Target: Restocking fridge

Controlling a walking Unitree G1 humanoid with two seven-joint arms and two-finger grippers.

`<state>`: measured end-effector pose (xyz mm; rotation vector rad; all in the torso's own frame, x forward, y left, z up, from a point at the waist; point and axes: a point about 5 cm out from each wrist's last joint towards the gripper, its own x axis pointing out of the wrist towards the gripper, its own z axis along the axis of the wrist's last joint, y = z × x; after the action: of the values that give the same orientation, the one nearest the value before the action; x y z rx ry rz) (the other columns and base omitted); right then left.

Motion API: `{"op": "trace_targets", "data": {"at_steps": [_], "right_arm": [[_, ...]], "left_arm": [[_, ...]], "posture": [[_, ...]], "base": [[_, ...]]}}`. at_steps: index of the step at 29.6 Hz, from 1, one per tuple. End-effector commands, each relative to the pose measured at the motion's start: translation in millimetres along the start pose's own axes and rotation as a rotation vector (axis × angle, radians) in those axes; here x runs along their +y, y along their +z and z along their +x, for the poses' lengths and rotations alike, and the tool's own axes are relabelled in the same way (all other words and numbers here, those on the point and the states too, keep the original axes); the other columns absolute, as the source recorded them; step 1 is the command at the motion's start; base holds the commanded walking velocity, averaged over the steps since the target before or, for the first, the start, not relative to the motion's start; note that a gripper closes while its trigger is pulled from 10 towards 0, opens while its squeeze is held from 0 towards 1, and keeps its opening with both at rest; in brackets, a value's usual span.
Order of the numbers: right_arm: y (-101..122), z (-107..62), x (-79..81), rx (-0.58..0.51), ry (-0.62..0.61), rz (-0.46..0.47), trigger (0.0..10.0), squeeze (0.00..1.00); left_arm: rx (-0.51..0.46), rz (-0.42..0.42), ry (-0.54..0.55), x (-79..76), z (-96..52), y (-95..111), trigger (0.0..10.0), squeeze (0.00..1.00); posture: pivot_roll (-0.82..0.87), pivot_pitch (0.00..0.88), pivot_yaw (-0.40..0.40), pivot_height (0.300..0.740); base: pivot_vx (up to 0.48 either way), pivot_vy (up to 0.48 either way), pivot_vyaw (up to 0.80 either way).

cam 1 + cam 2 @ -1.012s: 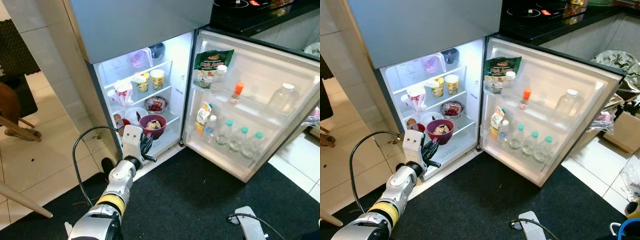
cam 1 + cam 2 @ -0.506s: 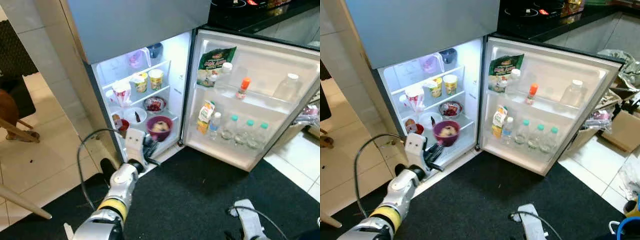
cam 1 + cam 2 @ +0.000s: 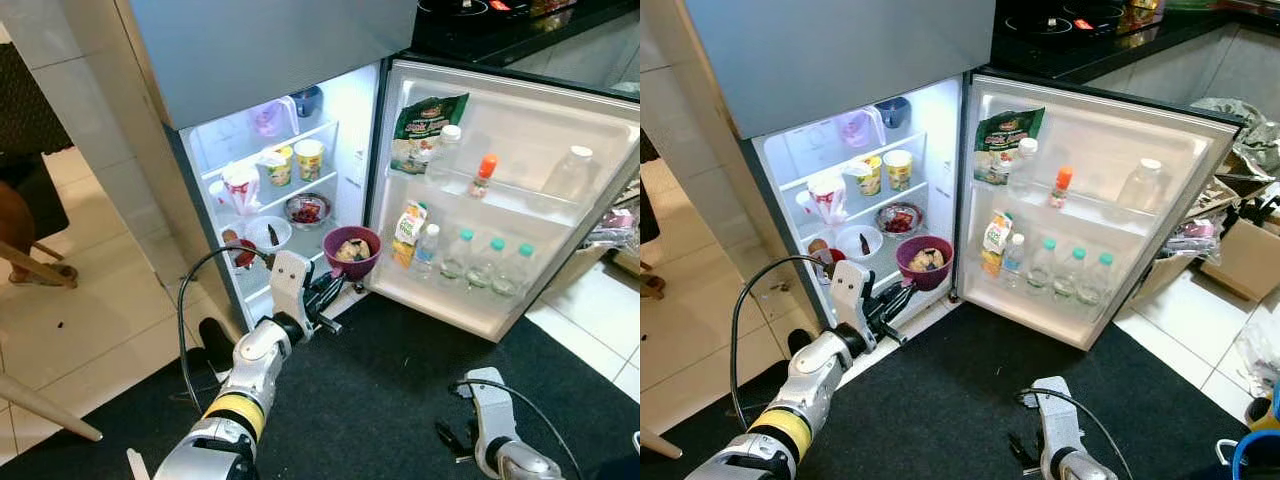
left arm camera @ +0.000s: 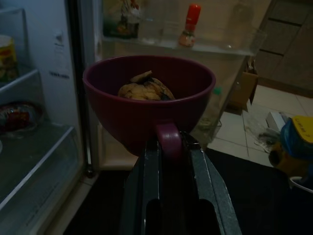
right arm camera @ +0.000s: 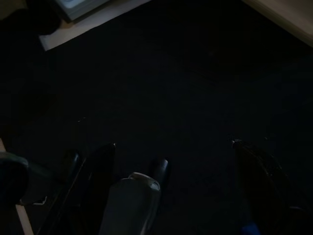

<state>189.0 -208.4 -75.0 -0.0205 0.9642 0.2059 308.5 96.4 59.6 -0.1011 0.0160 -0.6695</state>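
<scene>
The left gripper (image 3: 333,290) is clamping the handle of a purple bowl (image 3: 351,251), both black fingers (image 4: 146,171) pressed against it. The bowl is holding some food and is hanging in the air in front of the open fridge (image 3: 300,190), just outside its lower shelves and beside the door's bottle rack (image 3: 470,290). The right gripper (image 5: 171,161) is hanging low over the black mat (image 3: 400,390), fingers spread apart and gripping nothing.
</scene>
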Motion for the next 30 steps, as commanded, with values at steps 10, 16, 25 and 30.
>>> {"op": "trace_targets", "data": {"at_steps": [10,16,25,30], "right_arm": [[-7,0.0,3.6,0.027,0.012,-0.059,10.0,0.0],[-9,-0.8,2.3,0.035,0.004,-0.066,10.0,0.0],[-10,-1.2,2.4,0.049,0.022,-0.096,10.0,0.0],[-11,-1.5,2.0,0.049,0.014,-0.107,10.0,0.0]], "left_arm": [[-0.006,0.013,-0.046,-10.4,5.8,2,10.0,0.0],[0.005,0.021,-0.052,-9.4,5.3,3,10.0,0.0],[0.009,0.024,-0.049,-8.8,4.9,3,10.0,0.0],[0.007,0.028,-0.046,-7.4,4.5,4,10.0,0.0]], "posture": [[-0.07,0.0,0.007,0.74],[-0.07,0.0,0.007,0.74],[-0.07,0.0,0.005,0.74],[-0.07,0.0,0.004,0.74]], "base": [[0.0,-0.367,0.0],[0.0,-0.437,0.0],[0.0,-0.441,0.32],[0.0,-0.44,0.8]]}}
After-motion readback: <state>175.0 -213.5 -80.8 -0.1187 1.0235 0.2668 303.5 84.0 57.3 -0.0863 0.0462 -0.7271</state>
